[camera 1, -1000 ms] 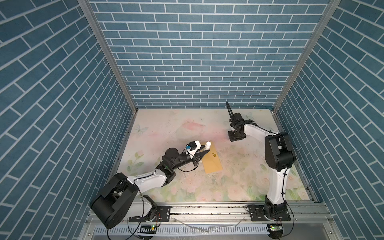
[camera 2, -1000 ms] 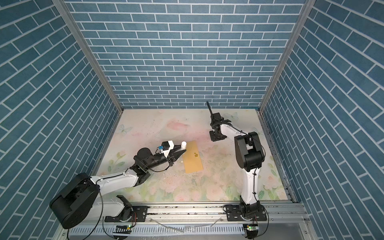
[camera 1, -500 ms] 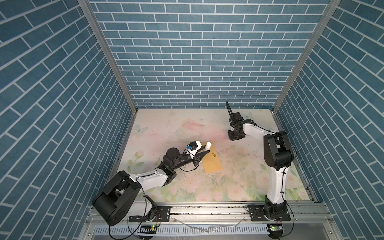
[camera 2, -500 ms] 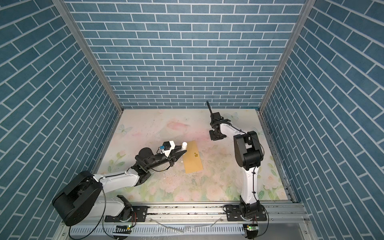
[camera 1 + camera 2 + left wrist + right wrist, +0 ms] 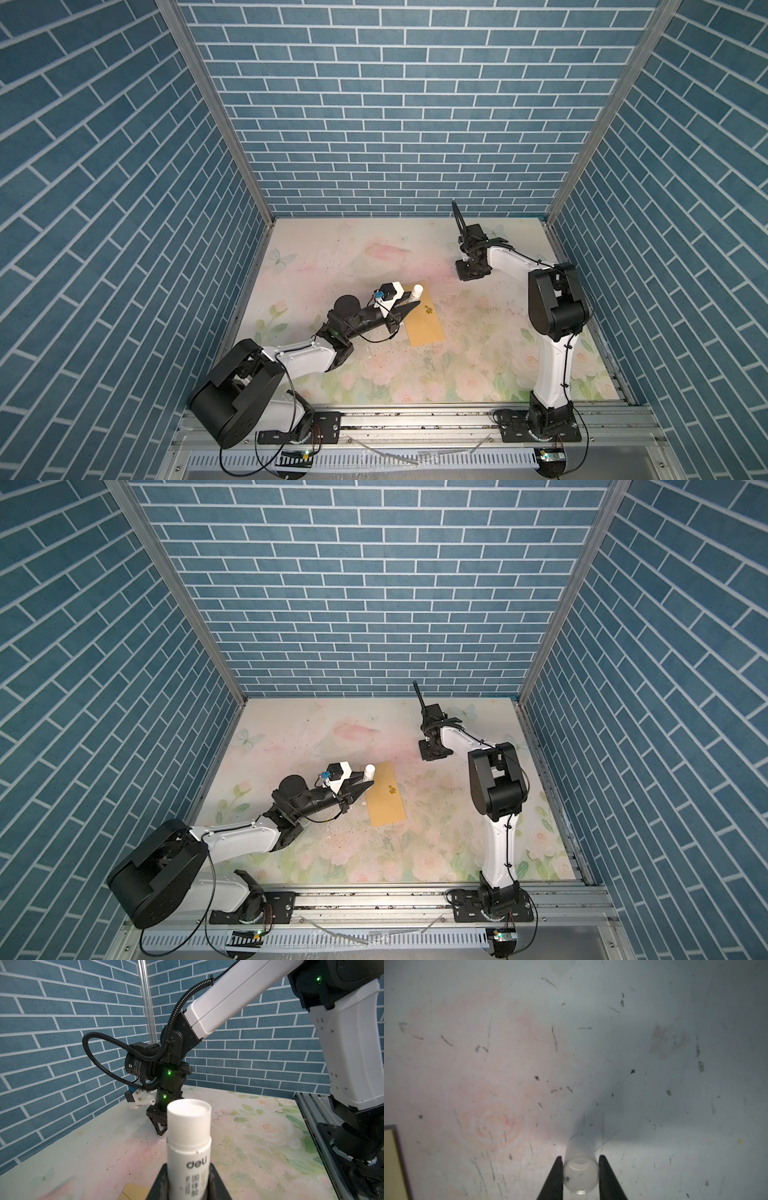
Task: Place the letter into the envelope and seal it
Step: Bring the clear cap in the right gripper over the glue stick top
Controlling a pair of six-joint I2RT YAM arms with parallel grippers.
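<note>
Mustard-yellow envelope (image 5: pixel 424 321) with gold emblem, white glue stick (image 5: pixel 188 1147), pastel floral table (image 5: pixel 436 845)

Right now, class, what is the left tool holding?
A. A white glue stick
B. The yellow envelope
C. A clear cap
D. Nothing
A: in the left wrist view the left tool is shut on a white glue stick, its top uncapped, while the envelope lies flat on the table beside it.
</note>
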